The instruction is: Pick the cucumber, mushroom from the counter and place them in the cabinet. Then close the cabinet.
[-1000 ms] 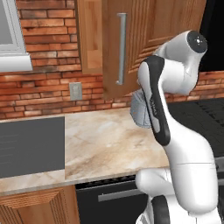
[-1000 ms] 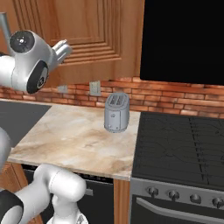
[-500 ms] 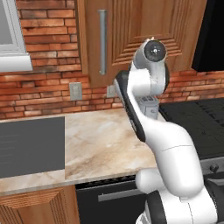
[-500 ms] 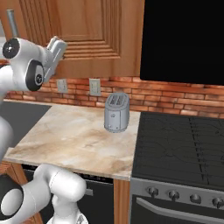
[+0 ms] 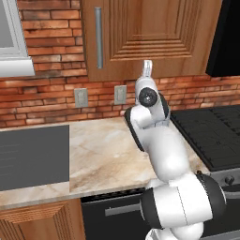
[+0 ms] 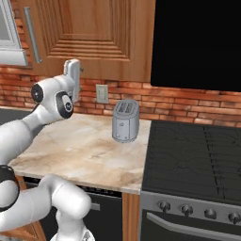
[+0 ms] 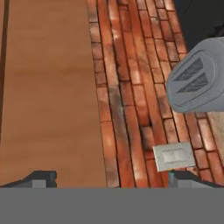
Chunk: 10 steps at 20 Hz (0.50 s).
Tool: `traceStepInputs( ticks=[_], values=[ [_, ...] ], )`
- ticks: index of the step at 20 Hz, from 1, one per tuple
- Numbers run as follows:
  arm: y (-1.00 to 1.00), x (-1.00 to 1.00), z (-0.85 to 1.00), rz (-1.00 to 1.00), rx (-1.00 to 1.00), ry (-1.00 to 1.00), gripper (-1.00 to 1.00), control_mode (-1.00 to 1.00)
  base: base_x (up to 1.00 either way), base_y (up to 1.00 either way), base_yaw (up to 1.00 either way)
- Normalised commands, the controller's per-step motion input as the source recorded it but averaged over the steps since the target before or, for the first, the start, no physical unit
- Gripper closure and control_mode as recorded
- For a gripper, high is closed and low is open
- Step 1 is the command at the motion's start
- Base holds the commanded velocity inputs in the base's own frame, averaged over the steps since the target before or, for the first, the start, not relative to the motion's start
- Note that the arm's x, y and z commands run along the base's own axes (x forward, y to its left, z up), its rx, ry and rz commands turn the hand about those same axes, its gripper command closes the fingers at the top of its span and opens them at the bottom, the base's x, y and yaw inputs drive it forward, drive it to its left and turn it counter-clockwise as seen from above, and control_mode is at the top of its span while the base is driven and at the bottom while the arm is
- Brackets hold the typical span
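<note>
My claw (image 7: pixel 112 177) spread wide, grasping nothing, hovering in front of shut cabinet's lower edge, above counter (image 5: pixel 101 154). Cucumber, mushroom unseen. Toaster (image 6: pixel 125 121) beside stove; just pushed cabinet door shut.

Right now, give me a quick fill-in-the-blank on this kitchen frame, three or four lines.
1. The cabinet door is ____.
2. The toaster stands on the ____.
3. The cabinet's silver handle runs ____.
4. The wall behind the counter is made of ____.

Missing words: closed; counter; vertically; brick
</note>
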Motion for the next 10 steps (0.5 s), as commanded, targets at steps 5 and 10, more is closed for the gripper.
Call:
traceStepInputs(
  ticks=[5, 10],
  values=[
    [-0.28, 1.0, 0.07, -0.05, -0.08, 0.13, -1.0, -1.0, 0.0, 0.0, 0.0],
    [-0.19, 1.0, 0.31, -0.05, -0.08, 0.18, -1.0, -1.0, 0.0, 0.0, 0.0]
  ],
)
